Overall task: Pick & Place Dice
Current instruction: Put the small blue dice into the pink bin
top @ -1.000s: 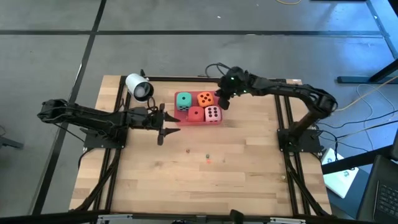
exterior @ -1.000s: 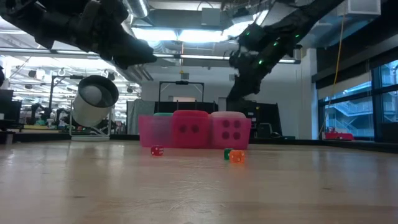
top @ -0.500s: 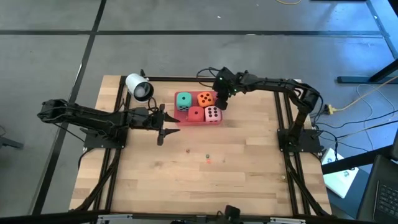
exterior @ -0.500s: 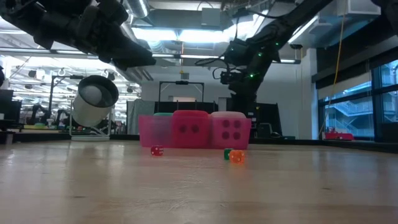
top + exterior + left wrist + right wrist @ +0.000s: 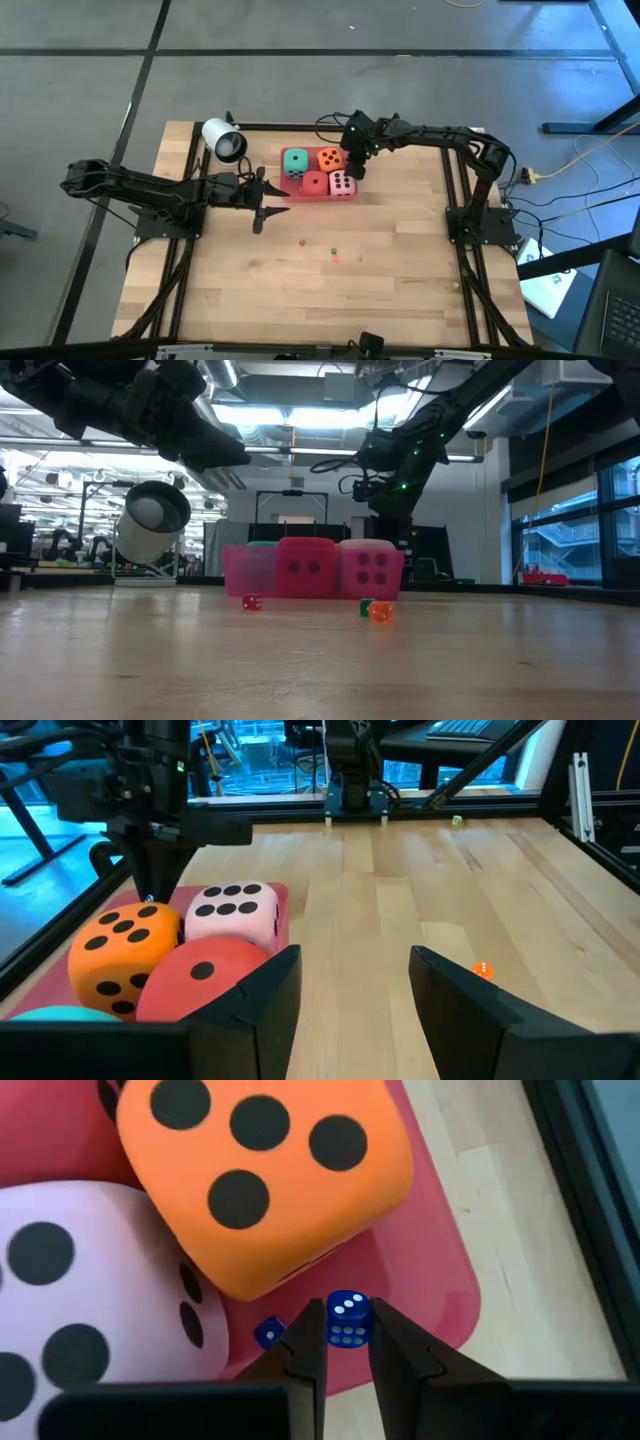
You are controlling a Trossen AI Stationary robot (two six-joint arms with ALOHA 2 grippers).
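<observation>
I hold a tiny blue die (image 5: 347, 1320) pinched in my right tool (image 5: 345, 1342) directly above the pink tray (image 5: 425, 1295), beside the orange die (image 5: 262, 1175); left tool (image 5: 345, 982) waits half-open.

I can read no words, labels, brand names or printed numerals anywhere on my table or on my arms. The only marks I see are pips. The soft orange cube (image 5: 262, 1175) shows five dark pips on the face toward my right wrist camera. The soft pale pink cube (image 5: 233, 915) shows six dark pips on top. The soft red cube (image 5: 205, 982) shows one. Between my right gripper's (image 5: 346, 1348) fingertips, the tiny blue die (image 5: 347, 1320) shows white pips, too small to count.
</observation>
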